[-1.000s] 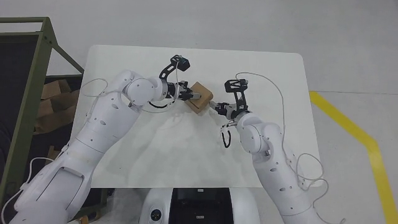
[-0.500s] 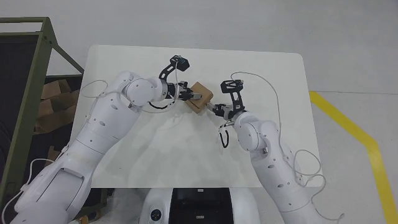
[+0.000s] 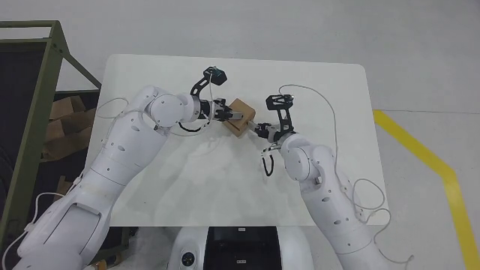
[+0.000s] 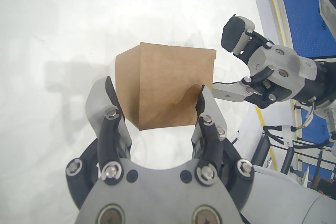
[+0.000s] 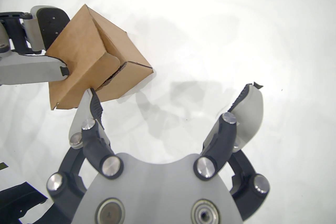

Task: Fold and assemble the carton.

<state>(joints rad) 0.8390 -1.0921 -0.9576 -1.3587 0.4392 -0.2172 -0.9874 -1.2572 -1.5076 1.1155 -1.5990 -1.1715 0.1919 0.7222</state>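
Note:
The small brown carton [image 3: 241,116] is held just above the middle of the white table [image 3: 150,187]. My left gripper [image 4: 155,89] is shut on it, one finger on each of two opposite walls. In the right wrist view the carton [image 5: 89,59] shows its end flaps folded inward, with one seam still gaping. My right gripper [image 5: 170,91] is open beside that flap end, and one of its fingertips [image 5: 92,99] touches the carton's lower edge. The left wrist view shows the right gripper [image 4: 225,62] spread wide just past the box.
A green-framed cart [image 3: 45,60] stands off the table's left side with flat cardboard pieces [image 3: 64,120] in it. A thin white cable [image 3: 330,109] loops over the table by the right arm. Bare tabletop surrounds the carton on all sides.
My right gripper has edged a little left, closer to the carton's flap end. The left gripper and the carton have hardly moved.

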